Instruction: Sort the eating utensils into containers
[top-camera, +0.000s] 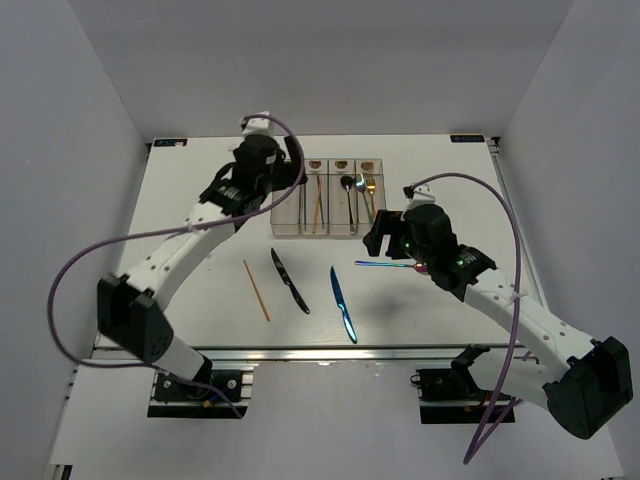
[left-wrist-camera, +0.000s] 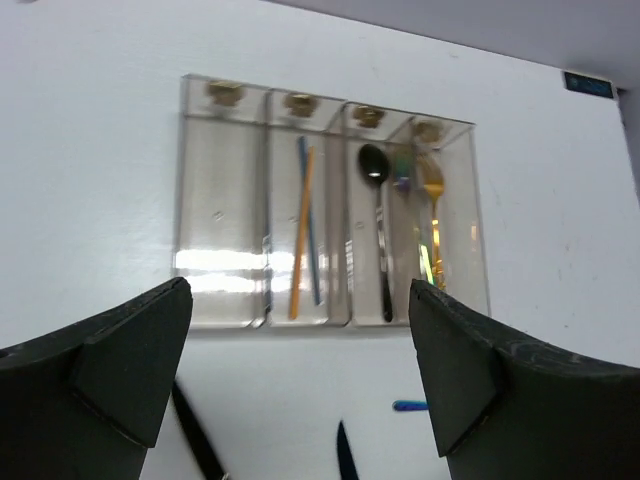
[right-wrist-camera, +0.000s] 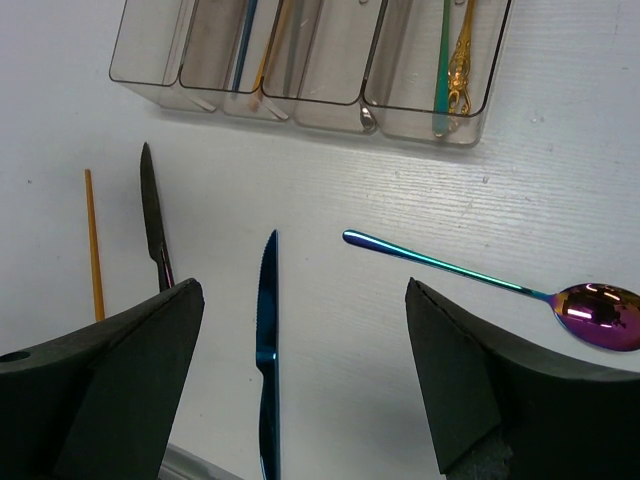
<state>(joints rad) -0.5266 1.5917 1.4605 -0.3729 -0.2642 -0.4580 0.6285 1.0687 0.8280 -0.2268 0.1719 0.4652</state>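
L gripper (left-wrist-camera: 300, 295): jaws wide, nothing held, above containers (left-wrist-camera: 215, 200). R gripper (right-wrist-camera: 303, 290): jaws wide, nothing held, over purple spoon (right-wrist-camera: 470, 275) on table (right-wrist-camera: 560, 150). In bins: tan chopstick (left-wrist-camera: 300, 230), black spoon (left-wrist-camera: 380, 240), gold piece (left-wrist-camera: 432, 190). Loose on table: 2nd chopstick (top-camera: 257, 290), black knife (top-camera: 289, 281), blue knife (top-camera: 343, 304).

There are four narrow clear plastic bins (left-wrist-camera: 225, 200) joined side by side, two tan wooden chopsticks (top-camera: 257, 290), one thin blue stick (left-wrist-camera: 314, 270), two knives, namely a black knife (top-camera: 289, 280) and a blue knife (top-camera: 343, 303), and four cutlery pieces: a black spoon (left-wrist-camera: 380, 240), a gold-handled piece (right-wrist-camera: 460, 60), a teal-handled piece (right-wrist-camera: 443, 60) and a purple-bowled iridescent spoon (right-wrist-camera: 470, 275).
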